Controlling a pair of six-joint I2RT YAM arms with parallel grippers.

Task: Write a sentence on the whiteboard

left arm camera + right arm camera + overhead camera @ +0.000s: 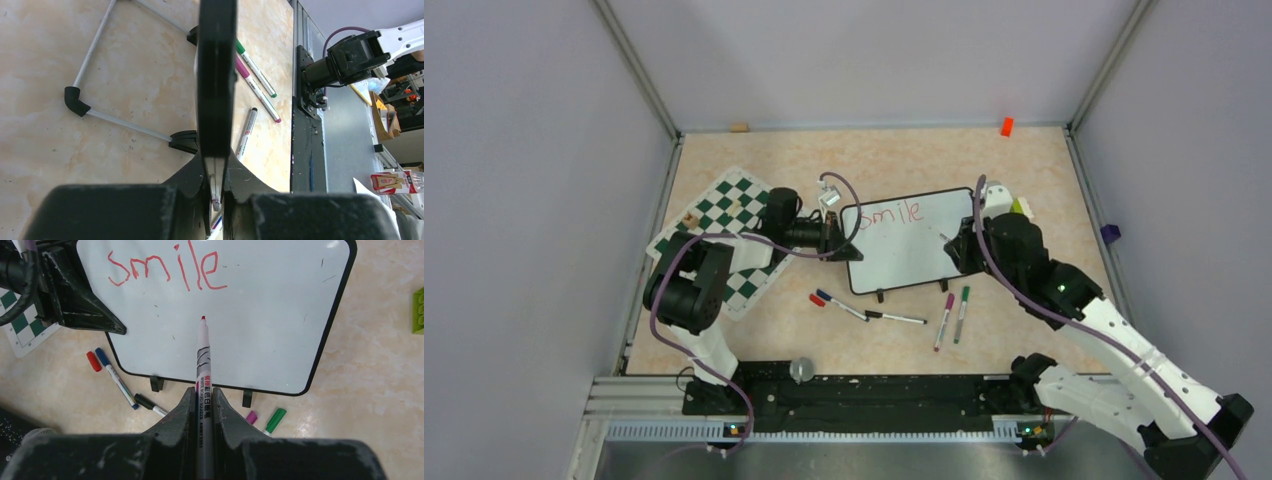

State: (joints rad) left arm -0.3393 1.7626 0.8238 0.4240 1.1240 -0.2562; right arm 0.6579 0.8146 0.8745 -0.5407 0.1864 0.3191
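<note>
At table centre the whiteboard (pixel 914 250) stands propped at a tilt, long axis left to right, between the two arms. The sentence (pixel 165 270) so far reads "smile" in red near the far-left corner; the rest is not yet written. Right gripper (pixel 203 392) is clenched on a red marker (pixel 203 350), barrel pointing away across the board and tip just below the "l". Contact with the surface: cannot tell. Blank board lies right of and nearer than the tip. Left gripper (pixel 216 175) is clamped on the board's left frame edge.
</note>
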